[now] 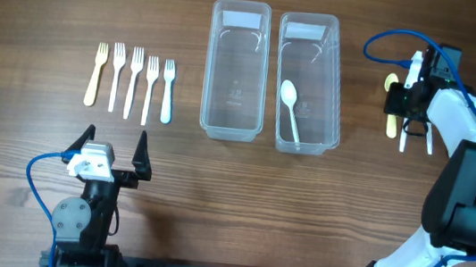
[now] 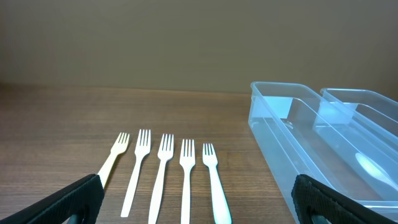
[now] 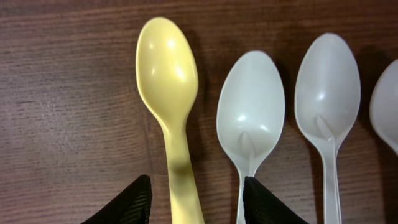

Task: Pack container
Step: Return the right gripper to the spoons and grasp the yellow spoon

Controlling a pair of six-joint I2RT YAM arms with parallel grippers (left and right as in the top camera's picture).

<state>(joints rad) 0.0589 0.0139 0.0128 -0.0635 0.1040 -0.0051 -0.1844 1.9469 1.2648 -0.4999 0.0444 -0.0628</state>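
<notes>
Your right tool [image 3: 198,186] is over the row of spoons just to the right of the right container [image 1: 336,100]. Its jaws stand part open astride the yellow spoon [image 3: 166,68], with bare surface [image 1: 35,182] showing either side of the handle. So nothing is gripped. That spoon lies parallel to the container's long walls, bowl at the far end and handle running back between your fingers.

Only the wrist view shows the two white spoons [image 3: 250,106] beside it, lined up the same way. It also shows a fourth [image 3: 387,106], cut off at the picture's edge. From overhead the arm covers most of that row, and you get just scraps of yellow and white.

Inside the right container one white spoon [image 1: 289,108] is packed, bowl far, handle near, slightly slanted. The left container [image 1: 210,76] sits just off its left wall. Further left of that, five forks [image 1: 133,81] lie tines-far.

Your left tool [image 1: 115,142] hangs near the front, well left of the container, jaws wide with nothing between them.
</notes>
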